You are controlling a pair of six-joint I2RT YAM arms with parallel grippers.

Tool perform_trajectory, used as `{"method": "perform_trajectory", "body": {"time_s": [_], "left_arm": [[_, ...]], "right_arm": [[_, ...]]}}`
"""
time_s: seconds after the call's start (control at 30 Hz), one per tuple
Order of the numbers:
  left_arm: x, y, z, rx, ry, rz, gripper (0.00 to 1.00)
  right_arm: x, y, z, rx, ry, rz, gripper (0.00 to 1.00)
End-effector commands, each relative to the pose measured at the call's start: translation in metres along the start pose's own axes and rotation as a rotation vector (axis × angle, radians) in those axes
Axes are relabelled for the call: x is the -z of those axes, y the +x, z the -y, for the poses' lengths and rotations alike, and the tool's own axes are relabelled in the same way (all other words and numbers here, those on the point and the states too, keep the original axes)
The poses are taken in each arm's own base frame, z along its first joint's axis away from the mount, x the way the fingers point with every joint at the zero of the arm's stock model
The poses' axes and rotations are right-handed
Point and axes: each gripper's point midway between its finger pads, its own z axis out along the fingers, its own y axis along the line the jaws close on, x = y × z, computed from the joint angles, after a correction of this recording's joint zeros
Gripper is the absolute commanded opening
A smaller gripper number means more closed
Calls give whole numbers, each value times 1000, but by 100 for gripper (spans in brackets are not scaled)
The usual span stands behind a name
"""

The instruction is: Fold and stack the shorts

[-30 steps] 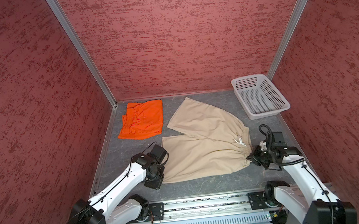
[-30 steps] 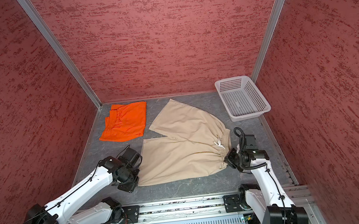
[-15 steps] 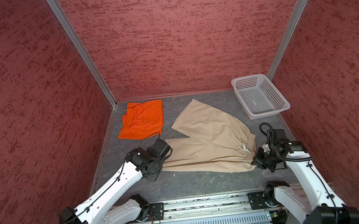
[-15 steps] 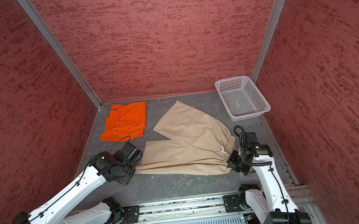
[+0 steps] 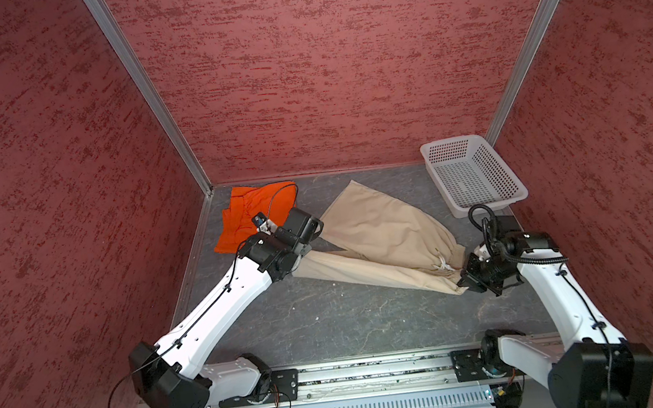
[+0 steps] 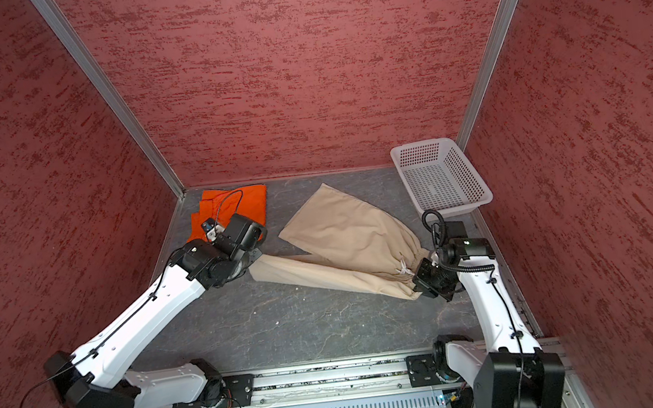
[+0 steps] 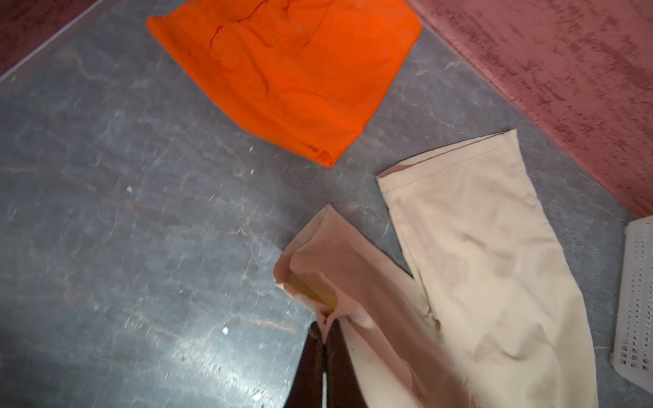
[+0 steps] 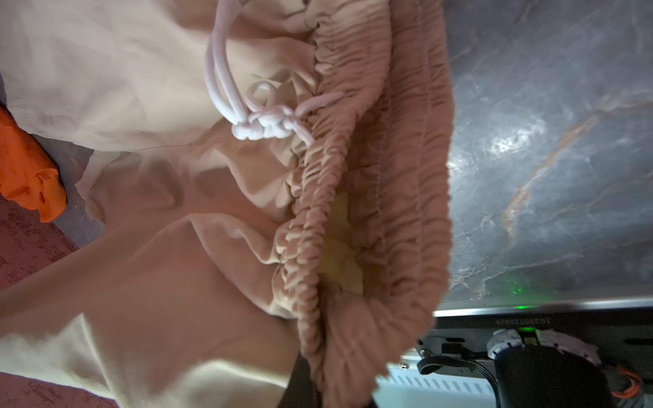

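Status: beige shorts mid-frame, left tool pinching hem, right tool gripping waistband; orange shorts lying left of centre. Risk: shallow pinch slipping, leg sagging, fold landing crooked.

The beige shorts lie in the middle, not fully flat. The far leg is spread smooth and points to the back. The near leg is drawn into a narrow, creased strip, and its hem corner is raised. The gathered waist, with a knotted white drawstring, is on the right side and partly lifted. The orange shorts lie folded in the back left corner, apart from the beige pair.
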Motion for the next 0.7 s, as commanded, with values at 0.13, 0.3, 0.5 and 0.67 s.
{"method": "perform_trajectory", "body": {"time_s": [0.13, 0.3, 0.5, 0.67], "left_arm": [[-4, -62, 53, -169, 89, 234, 0], [-10, -86, 80, -222, 116, 300, 0], [-13, -111, 104, -264, 142, 369, 0], [-12, -126, 115, -266, 168, 412, 0]], "right_arm": [[2, -7, 8, 17, 74, -3, 0], [6, -17, 3, 23, 80, 8, 0], [17, -36, -9, 40, 82, 39, 0], [25, -49, -18, 50, 85, 59, 0]]}}
